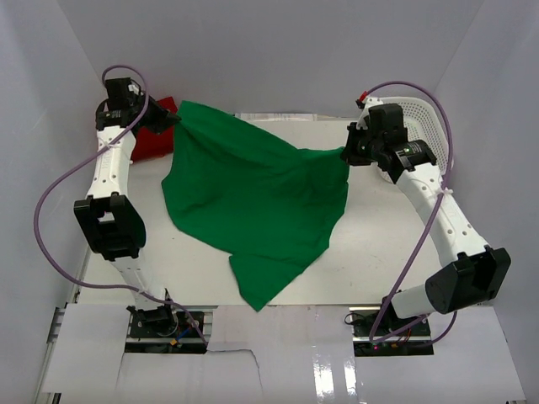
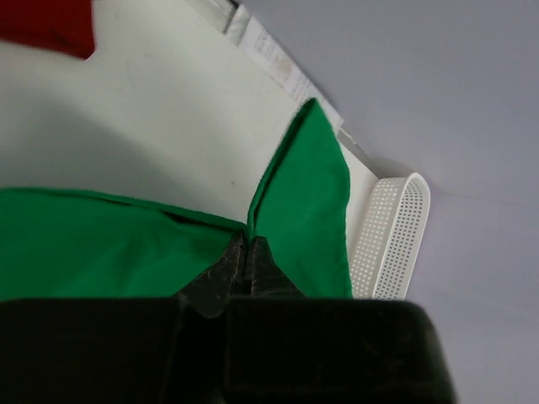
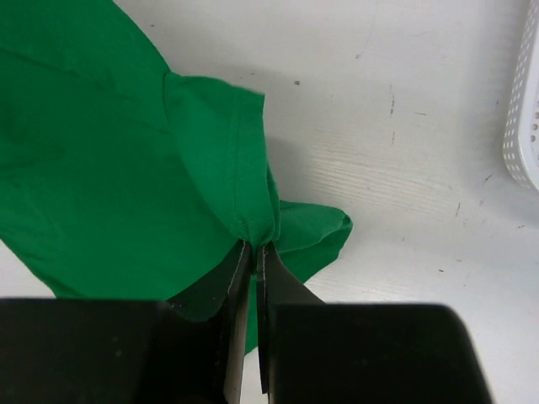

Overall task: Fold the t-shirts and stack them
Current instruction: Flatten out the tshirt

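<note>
A bright green t-shirt (image 1: pixel 253 202) hangs stretched between the two arms above the white table (image 1: pixel 379 244), its lower end trailing toward the near edge. My left gripper (image 1: pixel 174 120) is shut on the shirt's far left corner; in the left wrist view the left gripper (image 2: pixel 249 240) pinches a green fold (image 2: pixel 312 202). My right gripper (image 1: pixel 347 154) is shut on the shirt's right edge; the right wrist view has the right gripper (image 3: pixel 255 246) clamping a hemmed bunch of green cloth (image 3: pixel 227 168). A red t-shirt (image 1: pixel 154 139) lies at the far left, behind the left arm.
A white mesh basket (image 1: pixel 421 126) stands at the far right corner behind the right arm, also seen as the basket (image 2: pixel 392 240) in the left wrist view and the basket (image 3: pixel 524 126) in the right wrist view. Grey walls enclose the table.
</note>
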Robot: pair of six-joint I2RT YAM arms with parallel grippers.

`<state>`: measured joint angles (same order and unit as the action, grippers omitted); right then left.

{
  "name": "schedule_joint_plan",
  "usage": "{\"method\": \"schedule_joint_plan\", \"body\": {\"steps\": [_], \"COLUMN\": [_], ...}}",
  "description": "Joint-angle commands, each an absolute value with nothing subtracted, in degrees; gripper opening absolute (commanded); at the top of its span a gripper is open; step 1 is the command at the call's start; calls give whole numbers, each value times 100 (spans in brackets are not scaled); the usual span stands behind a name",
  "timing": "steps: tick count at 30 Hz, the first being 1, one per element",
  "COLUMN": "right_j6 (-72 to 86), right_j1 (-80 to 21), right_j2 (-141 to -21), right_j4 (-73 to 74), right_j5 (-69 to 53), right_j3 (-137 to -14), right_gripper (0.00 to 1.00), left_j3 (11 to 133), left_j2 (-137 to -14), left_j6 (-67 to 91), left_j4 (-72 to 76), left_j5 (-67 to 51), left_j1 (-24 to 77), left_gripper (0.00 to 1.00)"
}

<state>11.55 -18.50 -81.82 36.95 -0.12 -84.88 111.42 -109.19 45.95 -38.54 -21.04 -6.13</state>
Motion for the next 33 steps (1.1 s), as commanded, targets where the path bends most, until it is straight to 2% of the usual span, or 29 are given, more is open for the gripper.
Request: {"method": "schedule_joint_plan", "body": {"steps": [1,6,9,13,15,21,23,25,27,29,30,32,33], "right_j6": [1028,1028,1124,1441,1634,2082,2355,2521,2540,2505,2487,2435,2417], "right_j1": [-1846,-1854,-1854,-1951,-2091,-2618,-2733,-2812,-2856,-2874,-2883,-2883,-2883], "right_j2": [-7832,-7331,-7085,-6733,-6338,-5248,-4950,-4800,-4808,-4886,-4922,-5035,-5088], "right_j4": [3542,3665,3875,4306,4377,4368,4368,4359,4421,4587,4623,4658,4649], "right_j5": [-263,-35,-368,-1132,-1309,-1520,-1468,-1415,-1354,-1170,-1073,-1020,-1011], "right_j3": [-8753,-9061,-9237,-8949,-8072,-5042,-4581,-4263,-4289,-4525,-4605,-4798,-4842], "right_gripper": [8,8,8,8,8,8,8,8,8,8,8,8,8], "left_j3": [10399,9459,9194,8056,7412,4311,3459,3349,3444,3576,3777,4007,4138], "left_j2": [-10251,-9309,-8808,-7886,-7122,-5566,-5310,-5012,-4878,-4939,-5018,-5350,-5466], "left_j6": [4597,4588,4457,4246,4044,3621,3577,3577,3507,3280,3191,2998,2936], "left_j4": [-4106,-3850,-3902,-3929,-3920,-3894,-3894,-4060,-4444,-4683,-4867,-5035,-5184], "left_j5": [-2320,-2425,-2698,-2900,-2865,-3198,-3269,-3558,-3332,-3129,-3094,-2971,-2927], "left_j1": [-904,-1379,-1643,-1740,-1731,-1731,-1723,-1714,-1705,-1705,-1705,-1696,-1705], "left_gripper": [0,0,0,0,0,0,0,0,0,8,22,61,76]}}
